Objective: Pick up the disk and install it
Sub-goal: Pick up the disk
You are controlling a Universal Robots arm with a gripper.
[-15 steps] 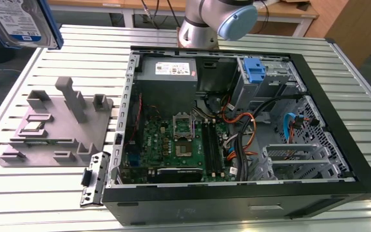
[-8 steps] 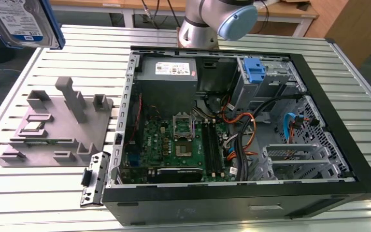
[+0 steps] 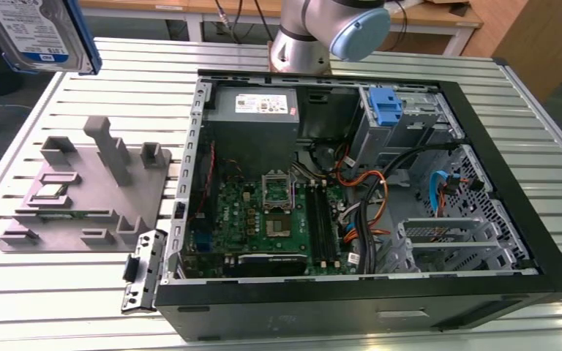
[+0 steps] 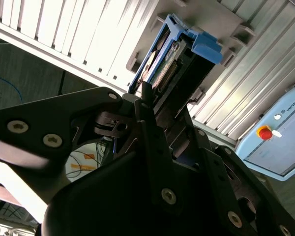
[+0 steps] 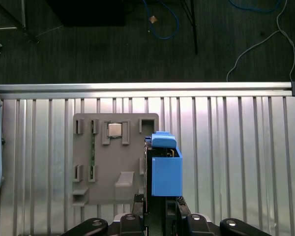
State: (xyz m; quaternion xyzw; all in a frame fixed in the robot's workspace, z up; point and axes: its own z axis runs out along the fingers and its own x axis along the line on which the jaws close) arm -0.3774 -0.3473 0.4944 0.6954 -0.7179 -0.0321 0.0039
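Note:
The disk (image 3: pixel 39 33), a silver drive with a blue-and-white label and blue rails, hangs high in the air at the exterior view's upper left, above the slatted table. In the first wrist view the disk (image 5: pixel 164 172) shows end-on with its blue carrier, and my gripper (image 5: pixel 160 205) is shut on it, one finger (image 5: pixel 137 200) on each side. It hovers beside the grey fixture plate (image 5: pixel 115 162) below. In the second wrist view the disk (image 4: pixel 174 51) sticks out past my gripper (image 4: pixel 162 105), connector edge showing.
The open computer case (image 3: pixel 515 219) lies on the table at the exterior view's right, with a grey power supply (image 3: pixel 254 106), a blue latch (image 3: pixel 386 106) at the drive bay and loose cables inside. A grey fixture plate (image 3: pixel 85 190) and a small black bracket (image 3: pixel 140 270) lie to its left.

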